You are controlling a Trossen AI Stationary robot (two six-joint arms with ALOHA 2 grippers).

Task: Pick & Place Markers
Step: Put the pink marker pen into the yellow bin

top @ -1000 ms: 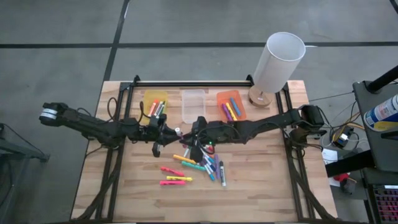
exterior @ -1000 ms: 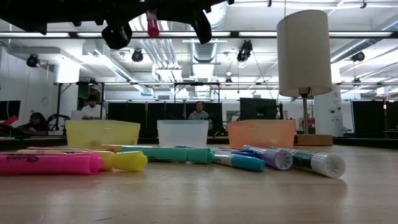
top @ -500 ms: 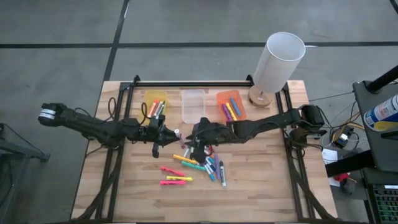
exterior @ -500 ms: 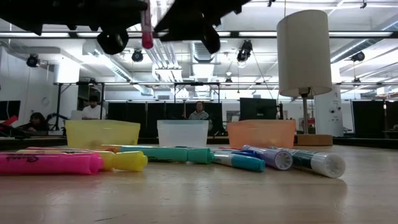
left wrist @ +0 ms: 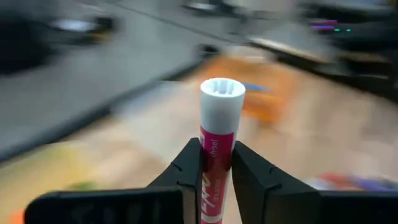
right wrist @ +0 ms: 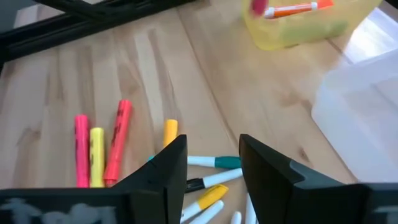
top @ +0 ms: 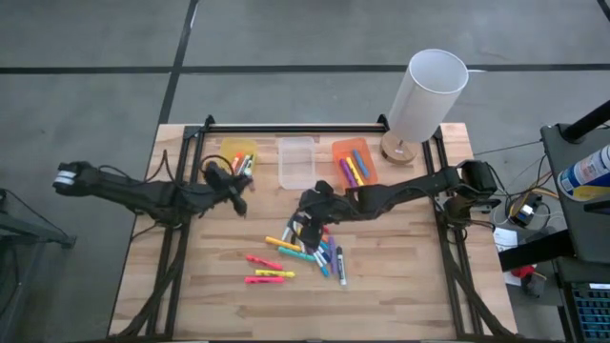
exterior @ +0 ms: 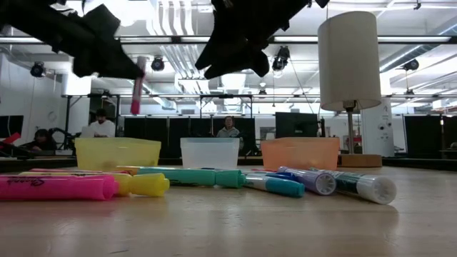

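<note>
Bare tabletop (top: 400,286) flanks our marker pile (top: 310,250). We count three bins (top: 296,162). Our left gripper (left wrist: 217,163) pinches a pink marker (left wrist: 219,134) short of the yellow bin (top: 237,154); right gripper (right wrist: 213,163) fingers hang parted, empty.

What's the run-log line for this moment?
left gripper: shut on pink marker, near yellow bin | right gripper: open, over marker pile

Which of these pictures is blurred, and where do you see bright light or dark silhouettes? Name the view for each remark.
Left wrist view: the background is smeared, while the pink marker between the left gripper fingers stays sharp. Low view: ceiling lights glare, so both arms show as dark silhouettes; the nearest pink highlighter looks soft. High view: evenly lit, sharp. Right wrist view: mostly sharp, with the yellow bin softer.
</note>
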